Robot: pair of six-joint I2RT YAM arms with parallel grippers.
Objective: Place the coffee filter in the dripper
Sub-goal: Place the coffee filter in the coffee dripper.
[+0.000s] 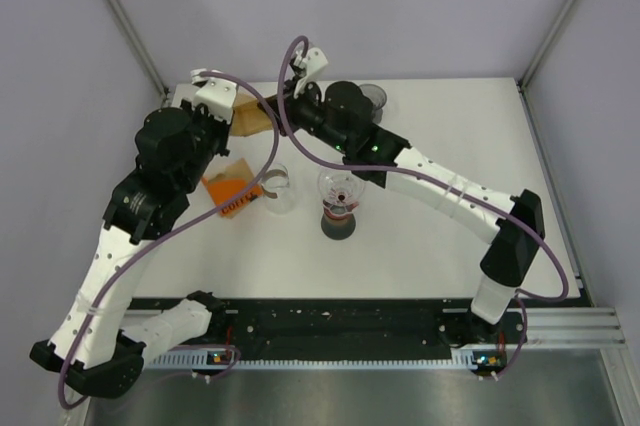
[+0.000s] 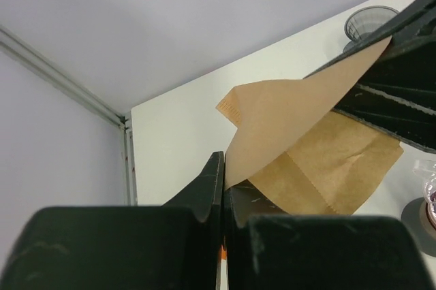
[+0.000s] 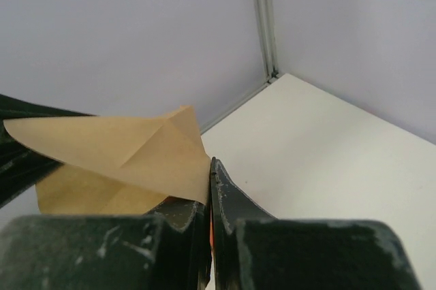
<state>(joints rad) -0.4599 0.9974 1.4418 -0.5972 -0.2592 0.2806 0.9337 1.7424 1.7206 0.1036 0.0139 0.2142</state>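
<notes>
Looks like the opening-up step: the coffee filter hangs over the far left of the tabletop, strung between both arms; left claw is clamped on one edge, right claw pinched shut on the other; next I'd guess spread it, then carry it nearer to the dripper mid-tabletop.

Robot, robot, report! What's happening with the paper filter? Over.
Left pincer, right pincer: both shut on filter. Filter held up, not in dripper yet. Glass beside dripper.
</notes>
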